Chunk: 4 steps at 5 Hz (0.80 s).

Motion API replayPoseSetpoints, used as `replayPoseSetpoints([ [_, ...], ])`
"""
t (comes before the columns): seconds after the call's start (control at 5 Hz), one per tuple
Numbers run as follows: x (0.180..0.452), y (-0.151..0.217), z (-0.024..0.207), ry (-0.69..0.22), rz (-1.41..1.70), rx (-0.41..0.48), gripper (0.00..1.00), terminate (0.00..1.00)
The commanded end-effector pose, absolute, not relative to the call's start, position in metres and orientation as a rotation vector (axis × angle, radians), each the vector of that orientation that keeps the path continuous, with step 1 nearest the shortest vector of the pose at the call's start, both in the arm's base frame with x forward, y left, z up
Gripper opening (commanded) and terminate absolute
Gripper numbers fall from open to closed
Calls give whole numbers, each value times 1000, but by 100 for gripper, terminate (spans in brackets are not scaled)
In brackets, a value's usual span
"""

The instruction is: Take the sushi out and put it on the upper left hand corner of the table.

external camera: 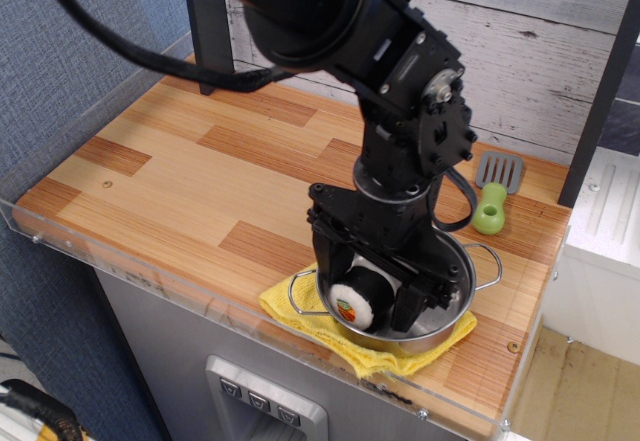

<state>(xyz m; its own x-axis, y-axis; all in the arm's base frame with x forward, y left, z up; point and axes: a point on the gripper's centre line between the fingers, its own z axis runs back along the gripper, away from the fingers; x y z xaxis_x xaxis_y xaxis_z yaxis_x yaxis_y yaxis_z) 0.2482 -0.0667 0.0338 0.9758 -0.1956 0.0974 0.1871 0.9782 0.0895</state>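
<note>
Now, claw [366,294]: clamped on small black-banded plush sushi roll [355,301], ready for lifting (judging).
Sushi: inside round steel pot [455,291], atop patchwork wooden desk [180,181].

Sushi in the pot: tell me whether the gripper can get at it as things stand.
Probably yes. The gripper is already down in the pot, its fingers either side of the sushi; nothing covers it.

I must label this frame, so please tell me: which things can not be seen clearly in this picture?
- Gripper grip on the sushi: contact points hidden by the roll and fingers.
- Pot bottom: covered by the gripper.
- Spatula blade: partly behind the arm.
- Yellow cloth: mostly under the pot.
- Table right end: behind a dark post.
</note>
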Motion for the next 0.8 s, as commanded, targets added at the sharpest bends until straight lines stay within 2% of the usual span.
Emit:
replayPoseSetpoints([
  [0.0,263,-82,50,-176,-203,50,100,0],
  [0.6,266,-89,45,-154,-214,42,100,0],
])
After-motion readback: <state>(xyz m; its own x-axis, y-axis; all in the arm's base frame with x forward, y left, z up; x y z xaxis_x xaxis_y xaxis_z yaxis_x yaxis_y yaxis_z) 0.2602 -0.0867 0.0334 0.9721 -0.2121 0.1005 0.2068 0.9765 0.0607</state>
